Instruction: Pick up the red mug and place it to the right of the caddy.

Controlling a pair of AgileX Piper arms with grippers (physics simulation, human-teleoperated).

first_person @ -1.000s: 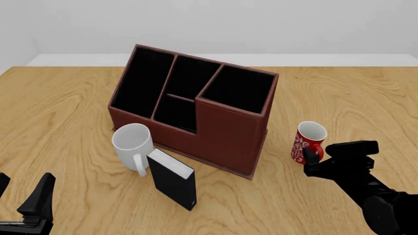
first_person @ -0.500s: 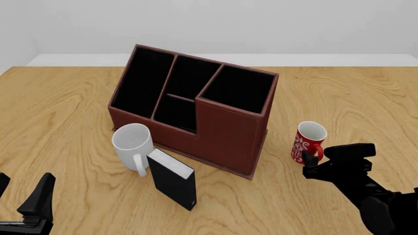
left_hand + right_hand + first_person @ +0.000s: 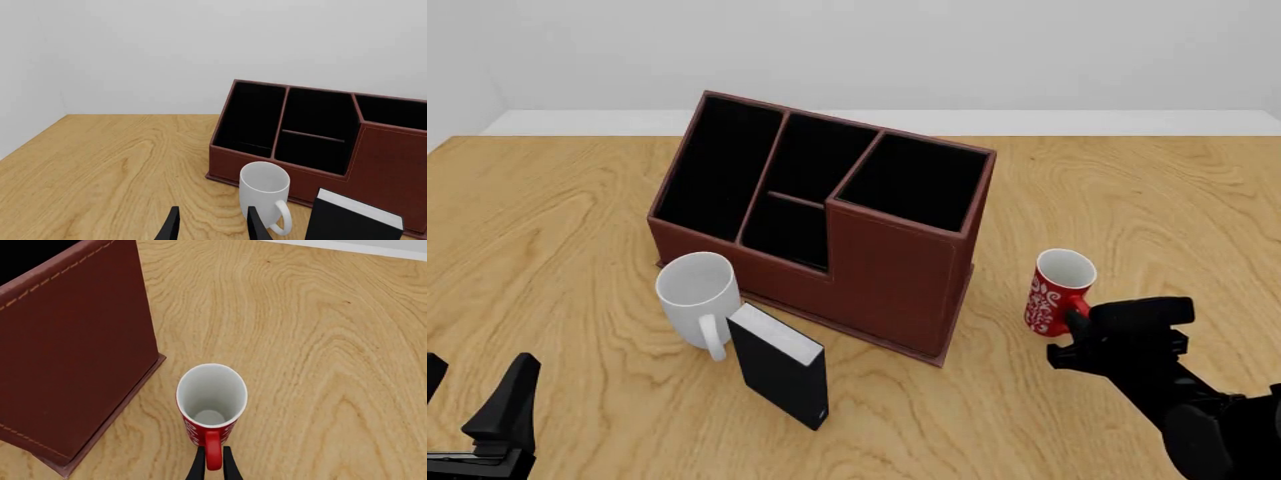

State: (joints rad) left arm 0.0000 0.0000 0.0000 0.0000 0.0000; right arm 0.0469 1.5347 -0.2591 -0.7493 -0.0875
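A wooden table (image 3: 547, 230) with a warm, wavy grain is spreading out beneath my jaws and running well ahead of them. Beyond its far edge, a plain pale wall (image 3: 961, 50) is rising in front of me, and another pale wall (image 3: 27, 75) is closing the room off to my left. Soft, even light is falling everywhere, casting only faint shadows.

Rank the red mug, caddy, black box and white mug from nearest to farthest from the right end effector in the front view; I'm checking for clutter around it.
1. Red mug: at the right end effector, handle between its fingers.
2. Caddy: to the mug's left, table centre.
3. Black box: in front of the caddy's left part.
4. White mug: just left of the black box.
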